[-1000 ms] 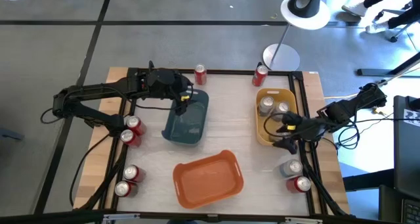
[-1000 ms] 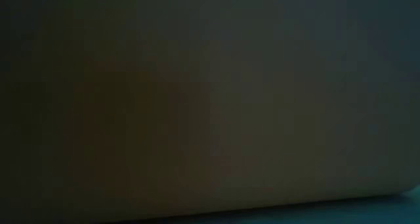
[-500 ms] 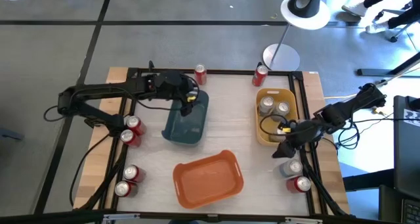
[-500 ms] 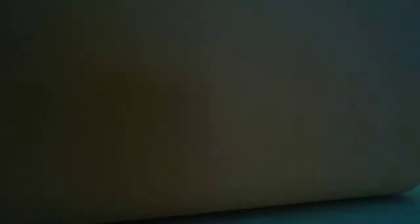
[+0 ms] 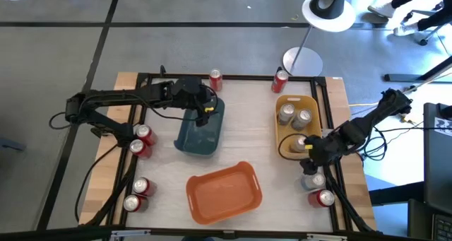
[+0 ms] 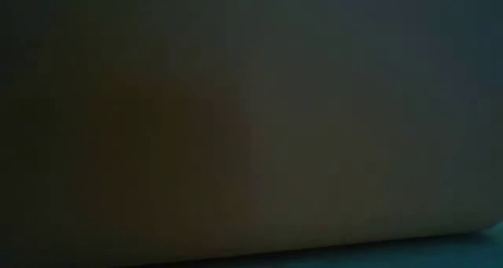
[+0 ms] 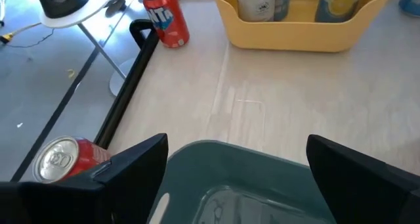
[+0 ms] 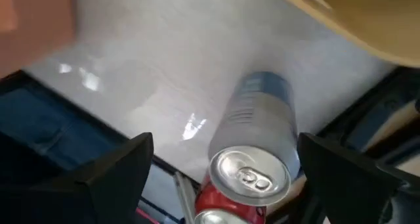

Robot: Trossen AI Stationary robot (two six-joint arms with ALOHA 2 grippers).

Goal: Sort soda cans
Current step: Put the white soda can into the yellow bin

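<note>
Light wood table [image 5: 240, 138] w/ black frame rails, mid-frame in high view; grey floor around it. A white lamp base [image 5: 329, 11] stands at upper right, a person's legs at far upper right corner. Low view is dark, nothing readable.

Left arm reaches in from frame left; left gripper [image 5: 203, 112] hangs over top end of blue-grey bin [image 5: 200, 135], jaws spread wide, holding nothing. Left wrist view shows the bin rim [image 7: 249, 155] between the two dark fingers [image 7: 138, 161].

Right arm comes in from frame right, bent down toward lower right of table. Right gripper [image 5: 311, 163] sits above a silver can [image 5: 313, 180], jaws apart and not closed on it; right wrist view shows the can [image 8: 259, 135] upright between the spread fingers, a red can [image 8: 220, 201] touching it.

Other soda cans: red one [image 5: 325, 197] at lower right, two red at mid left [image 5: 143, 140], two at lower left [image 5: 135, 195], one red at top centre [image 5: 215, 79], one at top right [image 5: 280, 80]. Yellow bin [image 5: 286, 124] holds silver cans [image 5: 294, 115]. Orange bin [image 5: 224, 192] at bottom centre, w/ nothing visible inside.
</note>
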